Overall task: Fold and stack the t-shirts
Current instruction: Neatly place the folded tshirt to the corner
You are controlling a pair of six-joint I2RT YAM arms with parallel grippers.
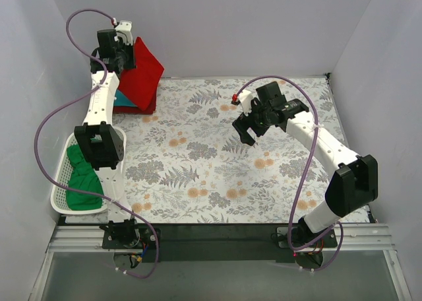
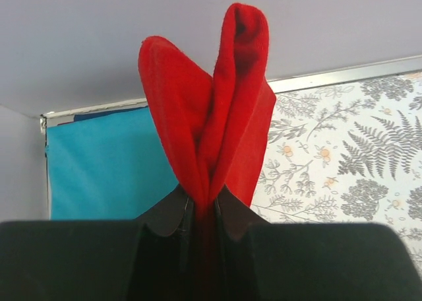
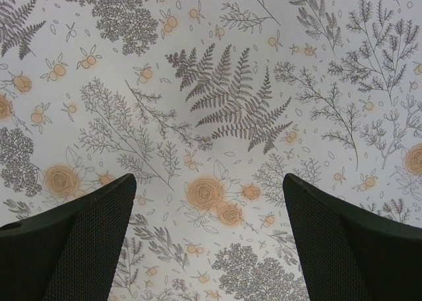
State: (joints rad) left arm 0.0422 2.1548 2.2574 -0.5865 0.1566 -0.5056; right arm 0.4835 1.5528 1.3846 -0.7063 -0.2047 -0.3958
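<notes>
My left gripper (image 2: 201, 208) is clenched on a bunched fold of the red shirt (image 2: 217, 109). It holds the cloth up in the far left corner, over the teal shirt (image 2: 105, 162) lying flat there. The green shirt (image 1: 82, 179) sits heaped in the basket (image 1: 59, 199) at the near left. My right gripper (image 3: 210, 182) hangs released, jaws wide, over bare surface (image 1: 198, 156), grasping nothing.

I judge the step in hand to be laying the red shirt onto the stack. To do it well, I would lower slowly so the hanging edge lands first along the teal shirt's edge. Then I would draw the gripper across so the cloth settles flat rather than doubling, and let go only once the fold rests. The pinch is narrow, so a jerk could slip it or rumple the teal shirt.
</notes>
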